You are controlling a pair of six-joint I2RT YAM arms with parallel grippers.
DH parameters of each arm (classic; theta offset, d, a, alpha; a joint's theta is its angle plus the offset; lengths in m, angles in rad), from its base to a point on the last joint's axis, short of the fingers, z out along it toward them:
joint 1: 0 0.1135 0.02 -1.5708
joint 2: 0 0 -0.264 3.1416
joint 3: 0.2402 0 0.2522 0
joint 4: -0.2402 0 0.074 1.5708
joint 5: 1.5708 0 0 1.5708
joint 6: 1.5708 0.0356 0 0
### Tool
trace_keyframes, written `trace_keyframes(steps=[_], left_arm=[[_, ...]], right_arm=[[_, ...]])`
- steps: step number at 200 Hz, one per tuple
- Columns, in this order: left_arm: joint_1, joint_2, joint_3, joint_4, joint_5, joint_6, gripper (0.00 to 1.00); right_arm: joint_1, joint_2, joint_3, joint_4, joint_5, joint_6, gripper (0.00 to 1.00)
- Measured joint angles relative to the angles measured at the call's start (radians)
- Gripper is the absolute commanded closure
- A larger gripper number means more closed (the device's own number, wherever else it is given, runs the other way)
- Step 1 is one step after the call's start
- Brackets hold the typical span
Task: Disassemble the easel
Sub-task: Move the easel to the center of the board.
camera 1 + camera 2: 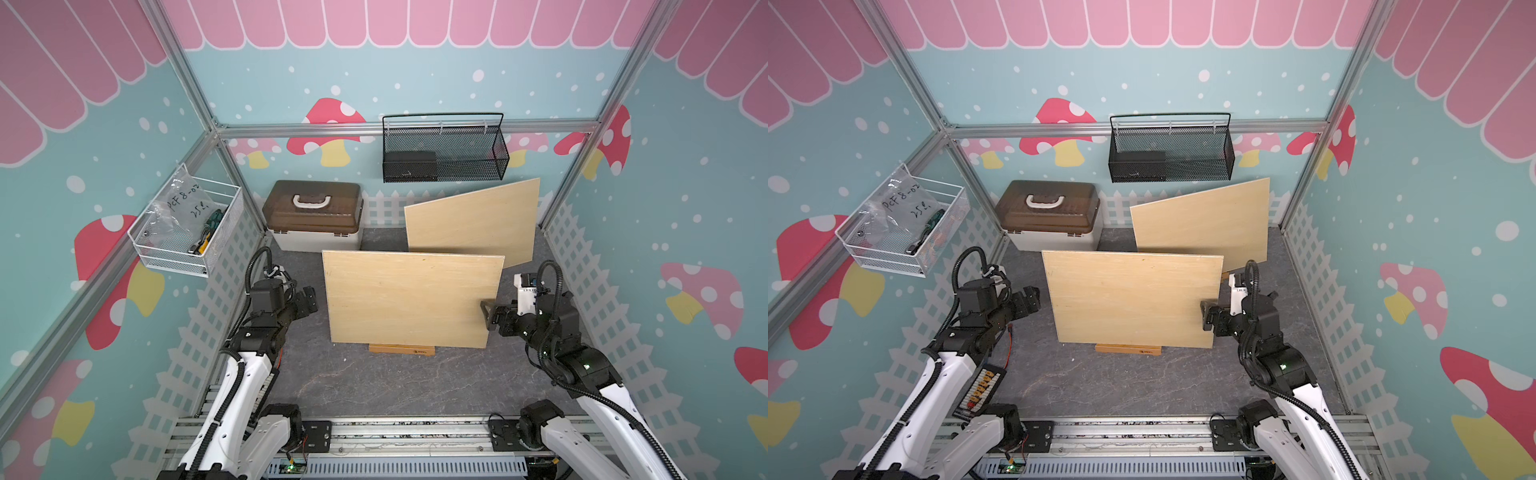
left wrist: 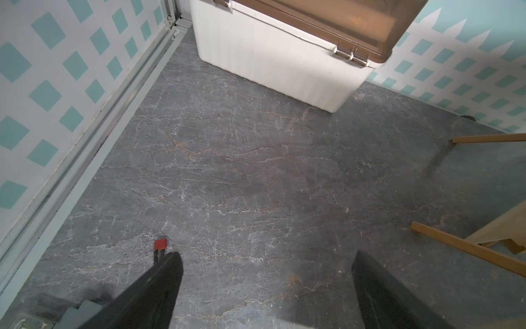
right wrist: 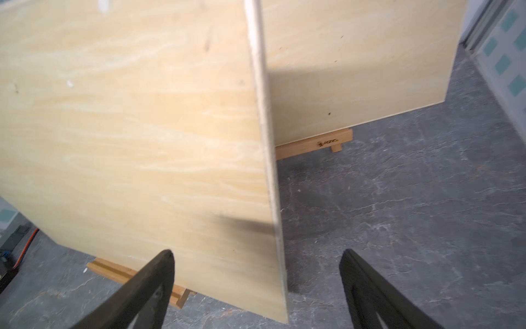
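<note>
Easel [image 1: 402,349] is sitting about mid-table [image 1: 374,386] with the front board [image 1: 407,299] propped on its ledge. Your right pincer [image 3: 256,253] is spread wide, with the board's right-hand edge between the fingers and nothing gripped yet. I'd say the step in hand is lifting that board off. Slide in deeper before you close, so you bite on the flat faces and not just the rim. (benchrat)

+1. You're on the lower half of that edge, and a wide panel held from one side will probably want to swing once it clears the ledge. So lift straight up, go slow, and keep it upright. Your left pincer [image 2: 267,255] is released too. It hangs over bare table near the left edge, aimed toward the storage box [image 1: 313,216] in the back left corner. If it were me, I'd bring it across to the board's other edge and share the load. Also watch the second board [image 1: 473,224] propped toward the back right corner. It stands close behind the front one, and a backward tilt could knock it. I can't tell from these shots whether anything clips the board to the frame, so try a small test lift first. (wristcam_wes)
</note>
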Motion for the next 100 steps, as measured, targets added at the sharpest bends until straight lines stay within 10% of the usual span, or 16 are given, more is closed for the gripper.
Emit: trace_keyframes(steps=[100], left_arm=[[0.000,0.000,0.000,-0.049,0.013,-0.017,0.04]], right_arm=[[0.335,0.137,-0.055,0.146,0.145,0.163,0.09]])
